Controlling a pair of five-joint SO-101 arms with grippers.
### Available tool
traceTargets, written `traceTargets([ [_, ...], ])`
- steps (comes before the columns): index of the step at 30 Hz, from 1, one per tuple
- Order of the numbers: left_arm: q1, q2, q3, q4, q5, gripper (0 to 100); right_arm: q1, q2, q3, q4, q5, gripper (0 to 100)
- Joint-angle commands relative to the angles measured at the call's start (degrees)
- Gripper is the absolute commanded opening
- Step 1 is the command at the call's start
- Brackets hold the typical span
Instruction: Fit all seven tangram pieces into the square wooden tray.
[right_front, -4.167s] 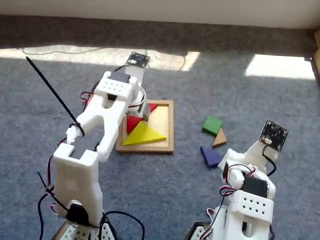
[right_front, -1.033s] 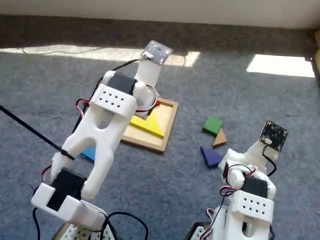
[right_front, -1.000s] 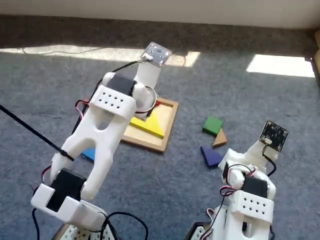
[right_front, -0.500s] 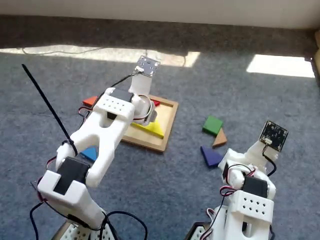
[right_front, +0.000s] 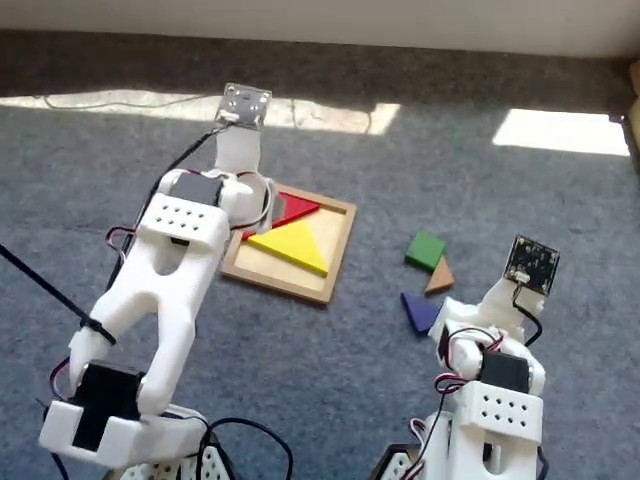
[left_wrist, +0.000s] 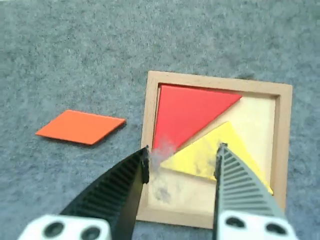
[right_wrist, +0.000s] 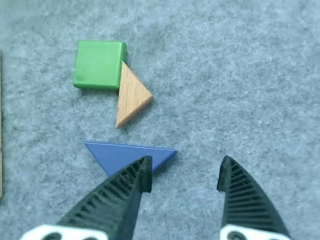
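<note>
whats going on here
Two arms are on a tangram puzzle. The tray holds a red triangle and a yellow triangle. The left end effector hovers open over it; an orange piece lies beside it. The right end effector hangs open by the blue triangle, green square and tan triangle.

The square wooden tray lies on grey carpet and holds a red triangle against one inner corner, with a yellow triangle just beside its long edge. An orange parallelogram lies flat on the carpet outside the tray, near the rim that the red triangle borders. The left gripper hangs over the tray with its jaws spread apart, one tip above that same rim and the other above the yellow triangle.
</note>
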Motion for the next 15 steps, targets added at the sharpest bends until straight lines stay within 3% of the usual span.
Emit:
traceTargets([
  [1, -1.54, 2.77, -0.4, -6.86, 2.46, 21, -0.75, -0.84, -0.4, -0.92, 0.62, 21.9],
  [5, -1.98, 12.97, -3.82, -13.19, 2.46, 21, -0.75, -0.84, -0.4, -1.01, 0.62, 21.9],
  [8, -1.89, 20.88, -9.8, -13.36, 2.2, 21, -0.75, -0.84, -0.4, -1.01, 0.62, 21.9],
  [11, -1.98, 27.47, -16.92, -8.97, 2.11, 21, -0.75, -0.84, -0.4, -1.01, 0.62, 21.9],
  [15, -2.07, 34.42, -26.95, 2.9, 2.02, 21, -0.75, -0.84, -0.4, -1.01, 0.62, 21.9],
])
